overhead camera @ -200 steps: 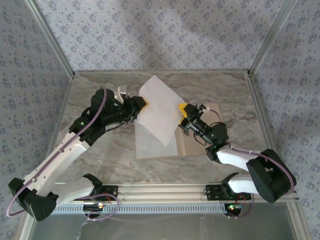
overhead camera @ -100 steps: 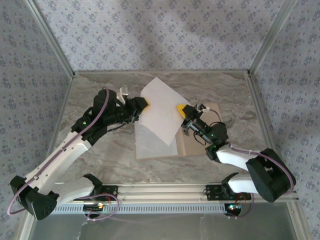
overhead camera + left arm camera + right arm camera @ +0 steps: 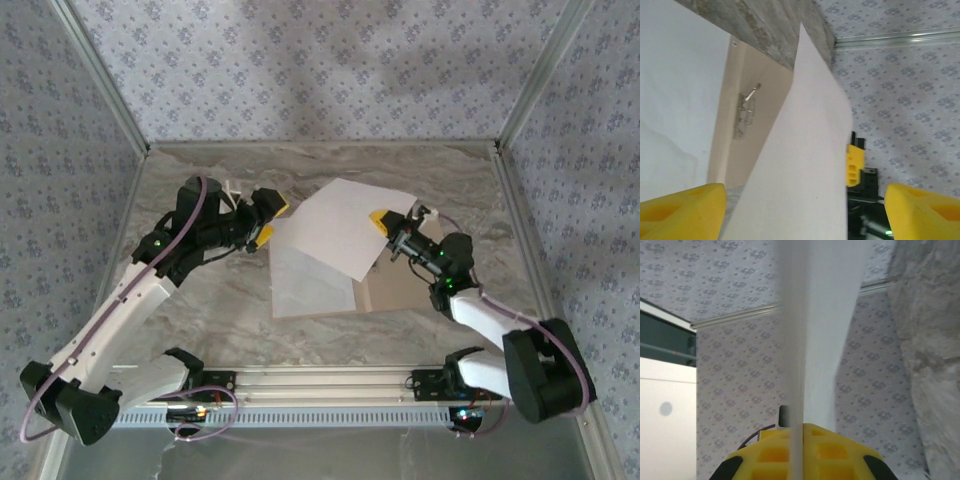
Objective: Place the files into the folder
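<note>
One white file [image 3: 345,228] hangs lifted and slanted over the middle of the table. My right gripper [image 3: 384,221] is shut on its right edge; in the right wrist view the sheet [image 3: 812,315] runs edge-on between the yellow fingers [image 3: 840,455]. My left gripper [image 3: 265,219] stands open just left of that sheet, its fingers [image 3: 682,210] wide apart on either side of the paper [image 3: 805,170]. A second file [image 3: 305,285] lies flat on the left leaf of the tan folder [image 3: 405,290]. The grey clip [image 3: 746,114] shows on the folder's crease [image 3: 767,90].
The marble tabletop [image 3: 200,300] is bounded by metal frame posts [image 3: 100,75] and patterned walls. An aluminium rail [image 3: 330,385] with both arm bases runs along the near edge. Bare table lies left of and behind the folder.
My left gripper opened, let go of the raised sheet and drew back to the left. My right gripper shut on the sheet's right edge and carried it rightward, so it now leans further right.
</note>
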Available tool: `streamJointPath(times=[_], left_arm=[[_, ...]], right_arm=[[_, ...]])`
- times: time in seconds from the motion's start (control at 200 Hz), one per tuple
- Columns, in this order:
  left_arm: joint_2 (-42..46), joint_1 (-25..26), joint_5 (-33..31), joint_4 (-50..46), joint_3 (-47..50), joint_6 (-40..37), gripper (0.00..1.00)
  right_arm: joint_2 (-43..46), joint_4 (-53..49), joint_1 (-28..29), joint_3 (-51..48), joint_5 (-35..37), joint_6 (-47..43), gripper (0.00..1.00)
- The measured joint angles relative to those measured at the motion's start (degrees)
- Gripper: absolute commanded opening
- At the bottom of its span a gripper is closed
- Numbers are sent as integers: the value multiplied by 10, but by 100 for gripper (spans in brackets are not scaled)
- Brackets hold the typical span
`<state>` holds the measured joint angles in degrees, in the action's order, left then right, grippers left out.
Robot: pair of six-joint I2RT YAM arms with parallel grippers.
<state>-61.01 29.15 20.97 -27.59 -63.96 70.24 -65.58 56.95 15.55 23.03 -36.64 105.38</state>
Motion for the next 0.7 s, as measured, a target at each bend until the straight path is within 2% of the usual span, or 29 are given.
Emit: streamJointPath(times=[0.12, 0.26, 0.385, 0.46, 0.56, 0.7], left_arm=[[-2, -2, 0, -27, 0, -20, 82], [-24, -2, 6, -26, 11, -39, 81], [-75, 1, 9, -20, 28, -55, 79], [-111, 10, 13, -3, 44, -60, 79], [-153, 31, 18, 21, 71, -66, 78], [-193, 50, 22, 57, 107, -70, 78]], right_arm=[[46, -177, -41, 85, -71, -81, 0], [64, -496, -71, 264, -112, -289, 0], [43, -710, -74, 396, -117, -439, 0], [19, -828, -71, 457, -103, -521, 0], [-22, -970, -58, 535, -50, -614, 0], [-62, -1101, -29, 610, 23, -707, 0]])
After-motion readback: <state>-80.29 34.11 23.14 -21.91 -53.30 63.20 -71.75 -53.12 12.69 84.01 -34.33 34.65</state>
